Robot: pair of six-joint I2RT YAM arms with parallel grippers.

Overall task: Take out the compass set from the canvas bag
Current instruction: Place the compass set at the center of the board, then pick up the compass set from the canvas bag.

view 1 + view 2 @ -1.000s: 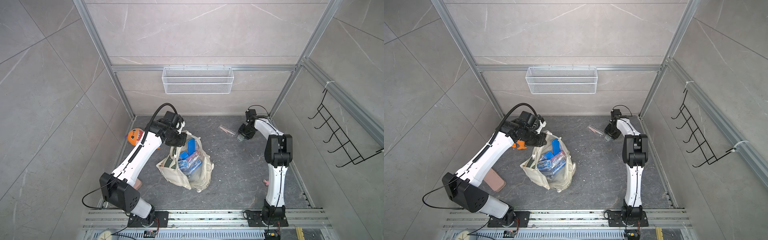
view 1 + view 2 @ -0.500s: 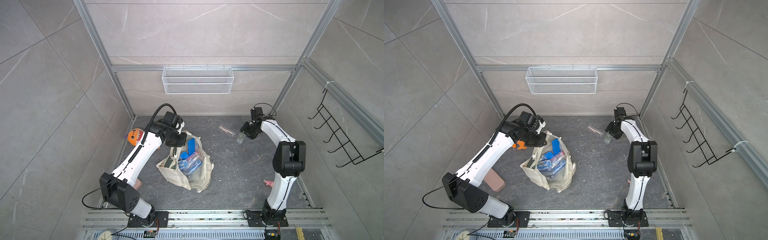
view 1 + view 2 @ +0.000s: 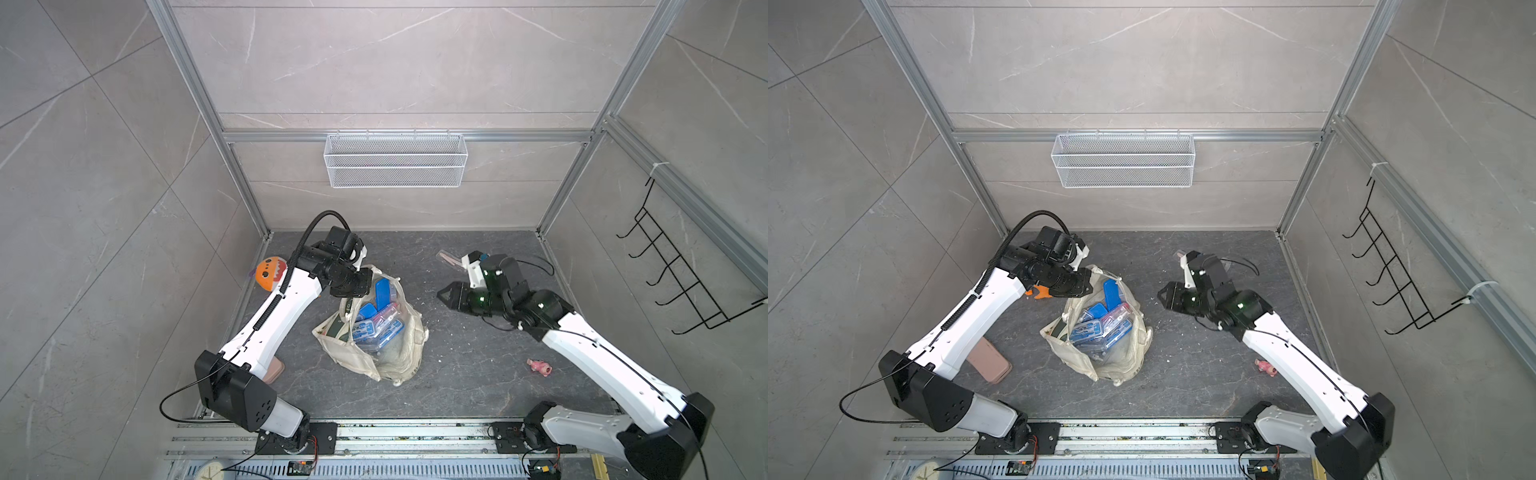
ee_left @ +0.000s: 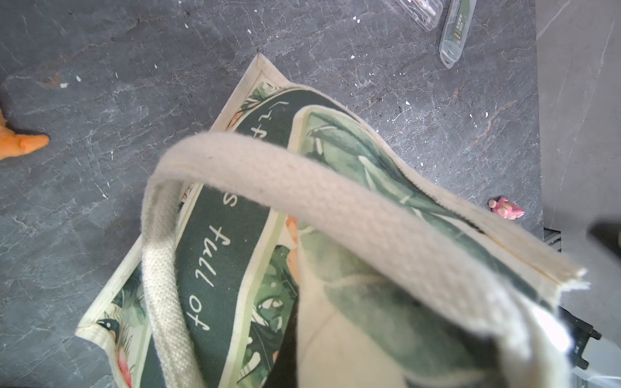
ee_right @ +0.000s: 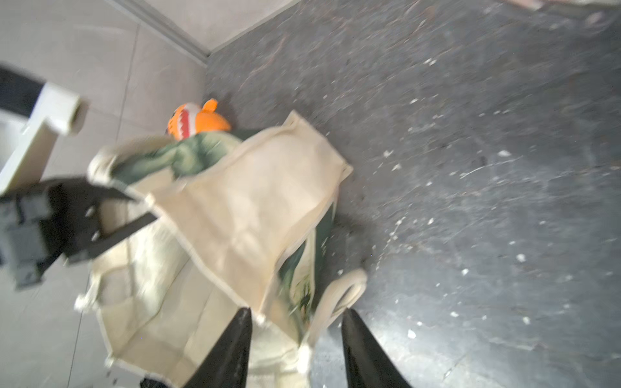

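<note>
– Canvas bag (image 3: 353, 359) first: where does it sit, and why does it stand up?
– It sits in the middle of the dark grey tabletop (image 3: 469, 386), its cream cloth slumped and its mouth turned upward. The left gripper (image 3: 360, 287) is clenched on its top edge beside a loop handle (image 4: 302, 188). I judge that it lifts the rim to hold the mouth open for the other arm.
– And the printed side?
– The left wrist view shows a dark green panel with white script and leafy artwork around it.
– What about the right gripper (image 5: 297, 312)?
– Its jaws are apart with nothing between them. It points at the bag, near it but not touching, ready to reach in, I'd say.
– Where is the compass set (image 3: 1090, 332)?
– It is inside the bag, among several blue and clear cases. I take it to be the clear-lidded case with a blue tray on top of the pile, though the print is too small to confirm. A solid blue case (image 3: 382, 291) stands on end by the gripped rim.
– Is anything outside the bag?
– A clear case with a green label (image 4: 457, 32) lies toward the back, with another beside it. A small pink figure (image 3: 539, 368) lies near the right arm.
</note>
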